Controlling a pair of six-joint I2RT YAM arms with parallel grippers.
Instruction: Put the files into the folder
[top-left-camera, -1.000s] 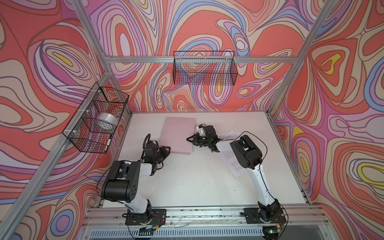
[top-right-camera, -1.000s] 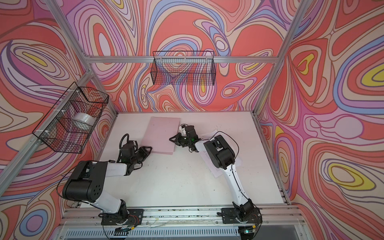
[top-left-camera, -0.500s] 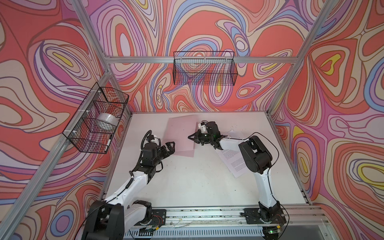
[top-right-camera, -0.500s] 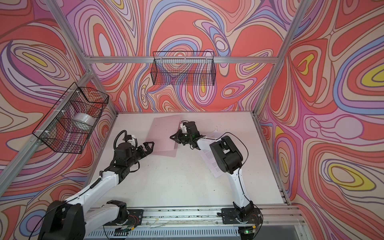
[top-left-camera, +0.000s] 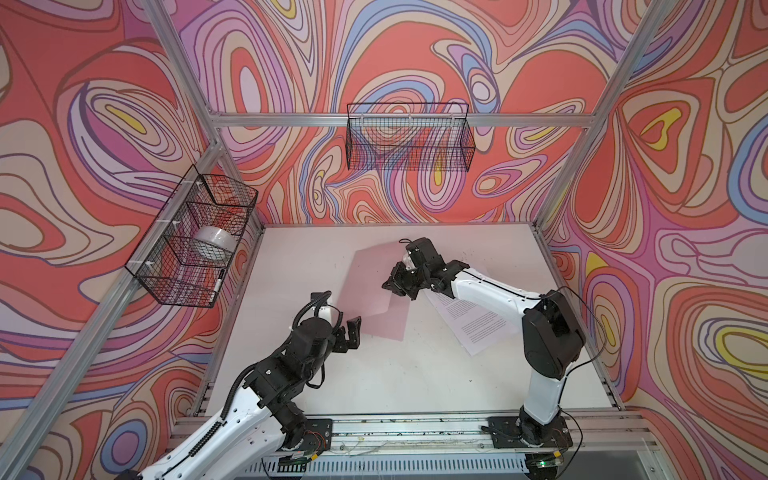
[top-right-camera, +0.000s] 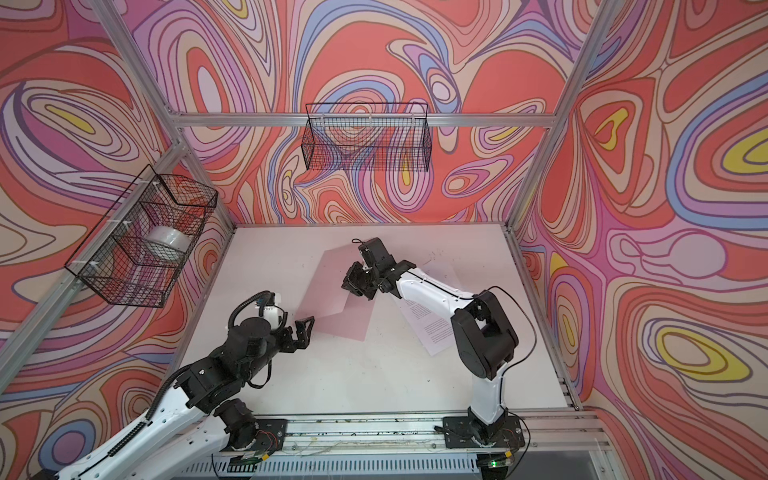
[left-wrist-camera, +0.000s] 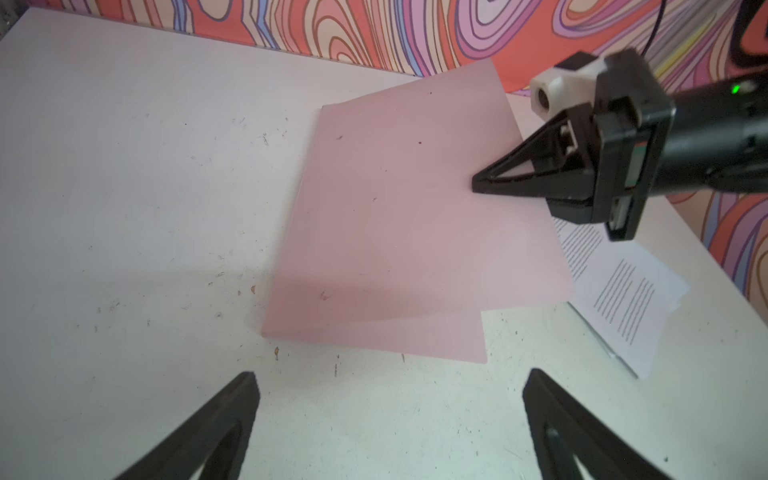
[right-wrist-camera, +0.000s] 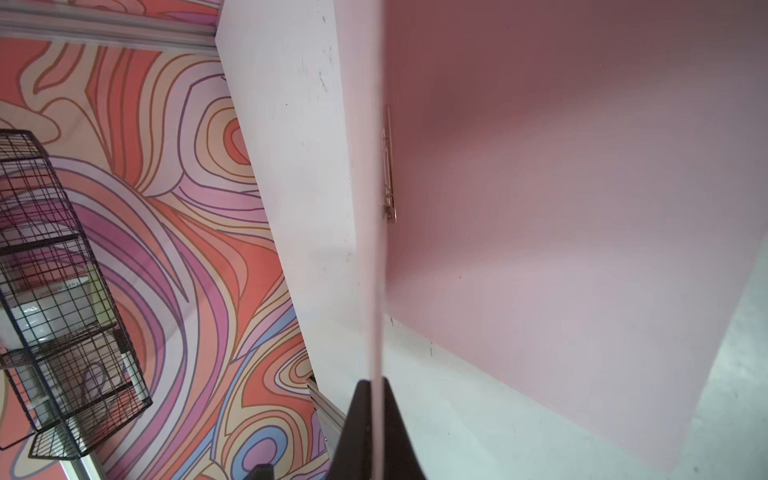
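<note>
The pink folder (top-left-camera: 376, 291) is lying toward the back middle of the table (top-left-camera: 415, 374). Its top cover is tilting up off the bottom leaf, so the mouth is gaping toward the side where the papers are. The right fingers (left-wrist-camera: 482, 187) are doing that. They are clamping shut on the cover's free edge and lifting it like a lid, and from the right wrist view the small metal clip (right-wrist-camera: 388, 166) is showing along the inner spine. The files (top-left-camera: 478, 328) are lying flat on the table just beside the folder's open side, partly under the right arm, and none of them is inside yet. Nearer to me, the left fingers (left-wrist-camera: 245, 395) are standing spread wide and gripping nothing, just short of the folder's near edge and clear of it. To my eye that arm is lining up to steady the folder or take over the cover, since the right one is busy and the sheets need a free arm to slide them in.
</note>
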